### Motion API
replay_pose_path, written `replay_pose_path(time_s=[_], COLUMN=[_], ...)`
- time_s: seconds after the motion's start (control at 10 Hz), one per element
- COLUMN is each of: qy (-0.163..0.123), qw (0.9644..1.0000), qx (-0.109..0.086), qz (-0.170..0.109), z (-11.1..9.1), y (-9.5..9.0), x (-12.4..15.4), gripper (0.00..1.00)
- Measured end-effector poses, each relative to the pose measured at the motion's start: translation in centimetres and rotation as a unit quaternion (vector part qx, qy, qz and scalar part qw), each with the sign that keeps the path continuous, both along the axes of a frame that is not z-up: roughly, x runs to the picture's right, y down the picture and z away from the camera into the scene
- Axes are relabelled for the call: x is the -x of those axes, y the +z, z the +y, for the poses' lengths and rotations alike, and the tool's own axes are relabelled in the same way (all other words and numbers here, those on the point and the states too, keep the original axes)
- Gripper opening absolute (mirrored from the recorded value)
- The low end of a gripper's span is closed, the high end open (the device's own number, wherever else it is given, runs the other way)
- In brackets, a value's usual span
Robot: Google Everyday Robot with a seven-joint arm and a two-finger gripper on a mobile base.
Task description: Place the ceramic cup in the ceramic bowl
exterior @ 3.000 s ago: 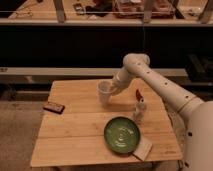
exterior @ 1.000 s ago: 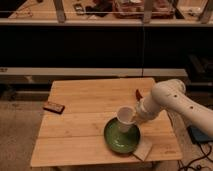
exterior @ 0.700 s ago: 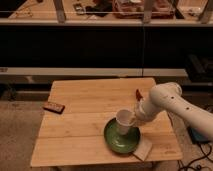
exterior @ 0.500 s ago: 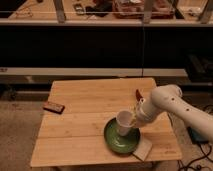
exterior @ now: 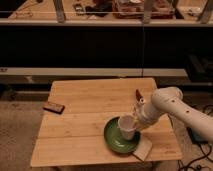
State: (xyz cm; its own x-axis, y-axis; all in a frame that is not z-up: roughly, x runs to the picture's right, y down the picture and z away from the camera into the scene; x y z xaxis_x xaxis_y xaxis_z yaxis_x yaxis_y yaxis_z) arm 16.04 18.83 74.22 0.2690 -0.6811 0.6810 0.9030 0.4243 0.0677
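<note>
The whitish ceramic cup (exterior: 126,126) sits tilted over the green ceramic bowl (exterior: 118,140), low inside it near its right half. My gripper (exterior: 136,122) comes in from the right at the end of the white arm (exterior: 172,104) and is against the cup's right side. The bowl stands on the front right part of the wooden table (exterior: 80,117). Whether the cup rests on the bowl's floor is hidden by the cup itself.
A pale square pad (exterior: 143,148) lies at the bowl's front right edge. A small white-and-red figurine (exterior: 138,96) stands behind the arm. A dark flat bar (exterior: 53,107) lies at the table's left edge. Dark shelving fills the back.
The arm has carried the cup from the table's middle back to the bowl and lowered it. Over the last second the cup has sunk slightly into the bowl.
</note>
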Motion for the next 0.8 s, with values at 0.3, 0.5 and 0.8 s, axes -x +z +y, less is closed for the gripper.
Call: replay_pose_path(time_s=[0.3,0.5,0.8], qy=[0.038,0.072,0.075], qw=[0.9992,0.9971,0.9955], qx=[0.001,-0.016,-0.05], qz=[-0.009,-0.021,-0.029], z=[-2.3,-6.1,-11.4], y=[0.3,0.2,-0.4], x=[2.0,3.1,1.9], gripper=[0.8,0.8,0.8])
